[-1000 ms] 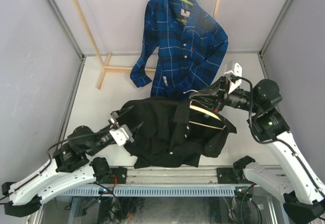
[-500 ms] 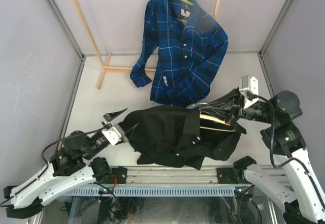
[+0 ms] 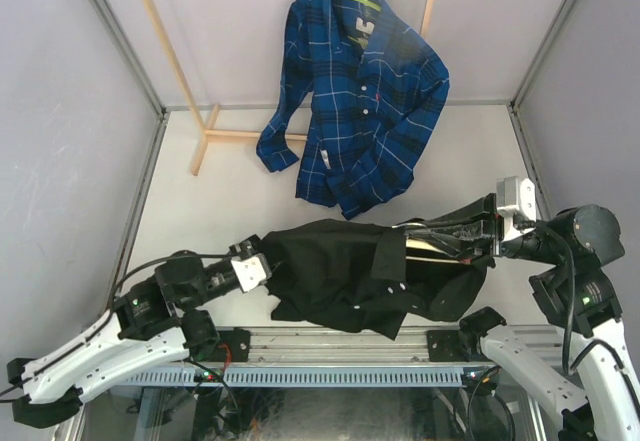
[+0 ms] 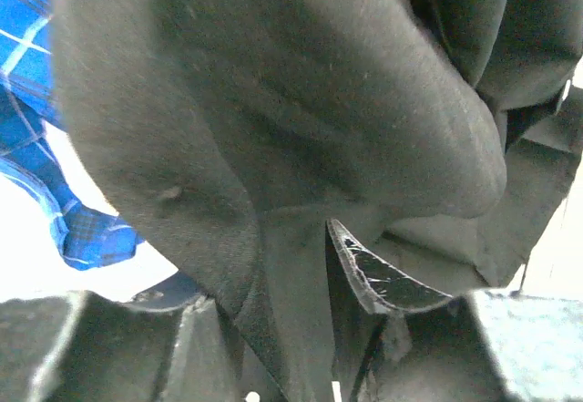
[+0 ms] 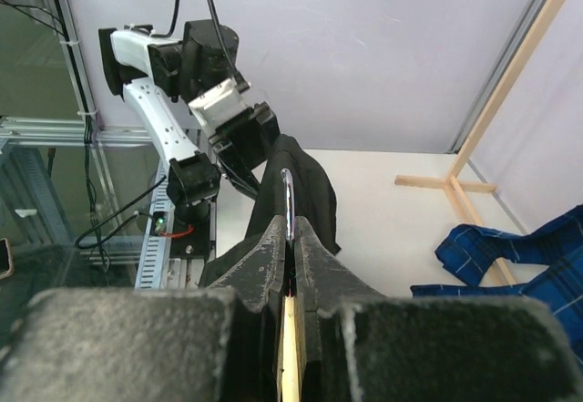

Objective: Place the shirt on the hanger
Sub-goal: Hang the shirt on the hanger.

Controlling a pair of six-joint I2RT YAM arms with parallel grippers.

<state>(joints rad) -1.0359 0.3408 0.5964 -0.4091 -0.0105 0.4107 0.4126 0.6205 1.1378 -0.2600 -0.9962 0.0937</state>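
Black shirt point(image 3: 340, 281) hangs low centre above the white table point(image 3: 200, 196), grey walls point(image 3: 60, 111) around; a second, blue plaid shirt point(image 3: 365, 101) hangs at top on one wooden rack point(image 3: 165, 51). Of two grippers, the right gripper point(image 5: 290, 238) pinches the one cream hanger point(image 3: 432, 247) poking into the black cloth; the left gripper point(image 3: 266, 267), buried in fabric, hides whether its fingers are spread
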